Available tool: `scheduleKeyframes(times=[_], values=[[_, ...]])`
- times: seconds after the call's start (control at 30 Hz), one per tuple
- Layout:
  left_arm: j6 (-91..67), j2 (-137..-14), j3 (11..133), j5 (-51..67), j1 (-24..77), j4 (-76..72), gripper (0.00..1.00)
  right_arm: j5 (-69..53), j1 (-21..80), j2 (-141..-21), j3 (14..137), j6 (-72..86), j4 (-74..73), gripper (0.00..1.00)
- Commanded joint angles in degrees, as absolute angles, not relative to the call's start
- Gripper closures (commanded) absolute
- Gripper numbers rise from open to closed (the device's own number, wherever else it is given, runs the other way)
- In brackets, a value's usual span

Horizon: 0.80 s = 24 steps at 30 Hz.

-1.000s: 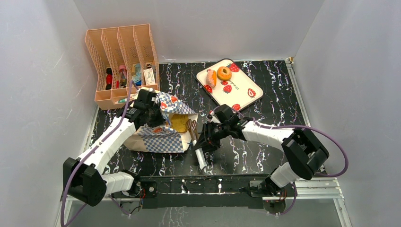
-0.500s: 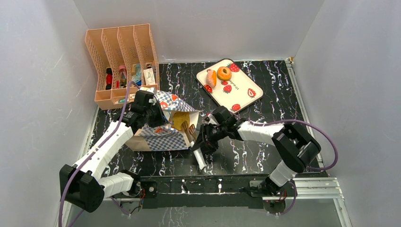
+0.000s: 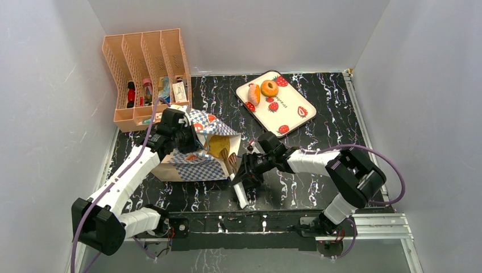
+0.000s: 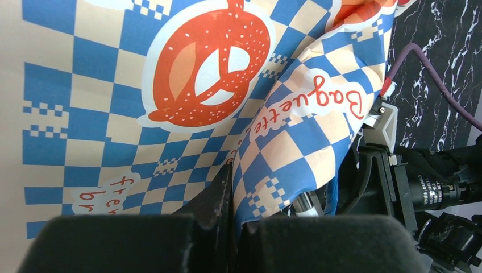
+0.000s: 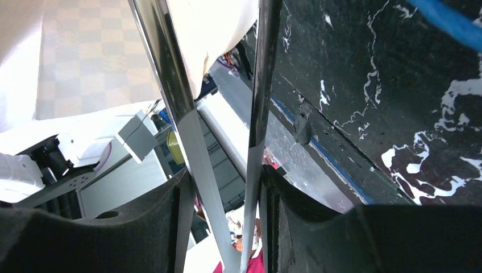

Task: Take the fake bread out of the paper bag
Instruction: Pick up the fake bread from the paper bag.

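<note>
Cream-tan paper, thin and creased, is all the left hand has to hold by. Its fingers are pressed together on a fold at the upper lip of the paper bag, lifting the mouth so that it gapes to the right. The bag lies on its side toward the near left corner of the worktop, in front of the file rack in the far left corner. Inside the mouth shows a yellow-brown piece of the fake bread. A ring donut and a pinkish roll lie on the strawberry tray toward the far edge. The right hand is clamped on a pair of tongs, squeezing both metal arms. Their brown tips are at the bag's mouth, just beside the bread; whether they touch it cannot be told.

Several things could spoil the pull. The pinched fold may slide free, and the lip would then drop over the tips. The bag looks light, so a push from the tongs could shove it toward the left edge instead of seating the tips round the bread. A smooth toy may squirt out of a shallow grip. A blue cord handle close by could catch on the tongs as they draw back.
</note>
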<state>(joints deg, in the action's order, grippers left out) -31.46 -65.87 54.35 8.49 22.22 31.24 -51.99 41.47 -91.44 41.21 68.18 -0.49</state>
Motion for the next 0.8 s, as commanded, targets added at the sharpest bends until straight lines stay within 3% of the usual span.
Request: scheduleKeyframes(times=[0.0,0.77], values=[[-29.25,-63.27,53.98,11.25,21.97,30.19,1.00,-56.07,41.51,-88.13,39.87,73.99,6.80,0.60],[-27.88,-62.20,54.04,13.67,21.97,30.36,1.00,-61.87,41.48,-103.56,42.83,76.32,17.52,0.60]])
